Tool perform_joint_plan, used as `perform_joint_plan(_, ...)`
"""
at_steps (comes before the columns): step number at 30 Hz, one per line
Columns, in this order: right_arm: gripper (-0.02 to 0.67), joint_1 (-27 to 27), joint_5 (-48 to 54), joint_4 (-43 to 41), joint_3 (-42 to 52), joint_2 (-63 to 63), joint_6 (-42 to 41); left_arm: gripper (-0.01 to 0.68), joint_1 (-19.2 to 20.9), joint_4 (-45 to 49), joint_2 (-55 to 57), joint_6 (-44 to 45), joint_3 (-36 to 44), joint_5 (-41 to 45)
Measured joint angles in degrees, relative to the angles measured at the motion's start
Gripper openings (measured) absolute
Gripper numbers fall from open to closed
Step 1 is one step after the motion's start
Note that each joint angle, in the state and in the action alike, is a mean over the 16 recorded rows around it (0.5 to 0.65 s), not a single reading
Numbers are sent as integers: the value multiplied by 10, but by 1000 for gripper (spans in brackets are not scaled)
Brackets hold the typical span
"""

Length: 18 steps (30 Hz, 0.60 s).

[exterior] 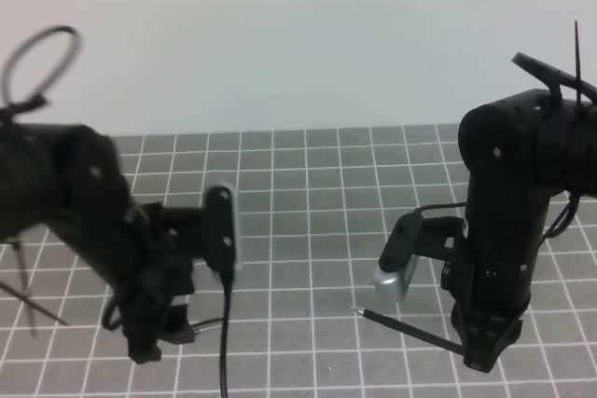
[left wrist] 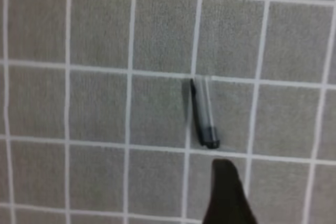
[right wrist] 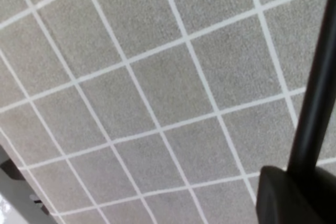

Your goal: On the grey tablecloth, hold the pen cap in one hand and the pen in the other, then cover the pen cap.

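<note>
The pen cap (left wrist: 205, 114) lies flat on the grey tablecloth (exterior: 308, 193), a short dark tube just beyond the one left fingertip (left wrist: 226, 182) that shows in the left wrist view. My left gripper (exterior: 168, 337) hangs low over the cloth at front left; its fingers look apart and empty. My right gripper (exterior: 480, 356) at front right is shut on the pen (exterior: 410, 328). The pen slants left with its silvery tip near the cloth. In the right wrist view the pen (right wrist: 317, 93) runs up beside a finger (right wrist: 286, 198).
A black cable (exterior: 224, 342) hangs from the left arm to the front edge. The right arm's silver wrist camera (exterior: 396, 277) juts left above the pen. Thin dark rods (exterior: 28, 309) stand at far left. The cloth ends at a pale wall (exterior: 298, 34).
</note>
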Motion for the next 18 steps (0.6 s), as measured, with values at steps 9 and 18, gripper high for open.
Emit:
perform_joint_plan(9, 76, 0, 0, -4, 0, -1, 6, 411, -27, 46, 66, 45, 0, -43)
perform_joint_plan(18, 76, 0, 0, -4, 0, -1, 15, 412, -28, 57, 97, 26, 0, -94)
